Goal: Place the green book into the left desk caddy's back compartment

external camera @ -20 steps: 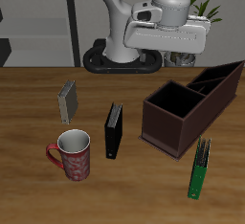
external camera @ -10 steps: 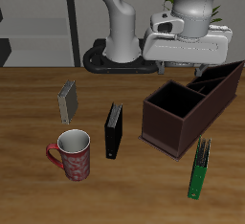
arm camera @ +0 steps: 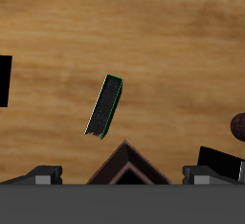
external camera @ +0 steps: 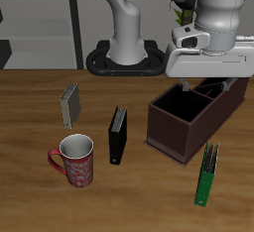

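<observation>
The green book (external camera: 207, 174) stands upright on the table near the front edge, just in front of the left desk caddy (external camera: 169, 127). It also shows in the wrist view (arm camera: 103, 106), thin with a green edge. The caddy is a dark maroon box set at a slant. Its large square section faces the table's middle, and the narrower back compartment (external camera: 226, 89) runs toward the table's back. My gripper (external camera: 208, 80) hangs above the caddy, open and empty, well back from the book. In the wrist view the gripper (arm camera: 122, 176) has its fingers (arm camera: 43, 175) spread wide over a caddy corner (arm camera: 124, 163).
A black book (external camera: 117, 135) stands mid-table beside the caddy. A grey book (external camera: 70, 104) stands farther back. A red patterned mug (external camera: 74, 162) stands near the front edge. The robot base (external camera: 124, 58) is at the back.
My gripper has moved sideways and down from beside the robot base to above the caddy. The books, mug and caddy have not moved.
</observation>
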Tool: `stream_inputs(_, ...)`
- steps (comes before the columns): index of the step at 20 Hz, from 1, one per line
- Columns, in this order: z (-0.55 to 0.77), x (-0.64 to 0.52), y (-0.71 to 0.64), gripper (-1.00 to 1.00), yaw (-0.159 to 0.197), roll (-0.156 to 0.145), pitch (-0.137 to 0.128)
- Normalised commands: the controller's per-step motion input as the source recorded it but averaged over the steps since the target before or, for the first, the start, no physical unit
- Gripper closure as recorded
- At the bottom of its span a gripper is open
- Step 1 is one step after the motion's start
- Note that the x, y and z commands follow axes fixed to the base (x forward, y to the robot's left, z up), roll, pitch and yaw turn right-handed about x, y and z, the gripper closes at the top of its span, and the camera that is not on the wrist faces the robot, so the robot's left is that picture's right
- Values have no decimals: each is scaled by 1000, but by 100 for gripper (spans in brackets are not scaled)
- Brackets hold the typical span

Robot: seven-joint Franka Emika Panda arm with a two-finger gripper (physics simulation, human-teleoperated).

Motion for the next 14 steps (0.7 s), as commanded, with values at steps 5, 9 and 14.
stream_inputs(5, -129, 189, 37, -100, 1, 1, -5)
stream_inputs(9, -395, 273, 24, -100, -38, -8, 20)
stream_inputs(14, -365, 88, 140, -100, -26, 18, -12)
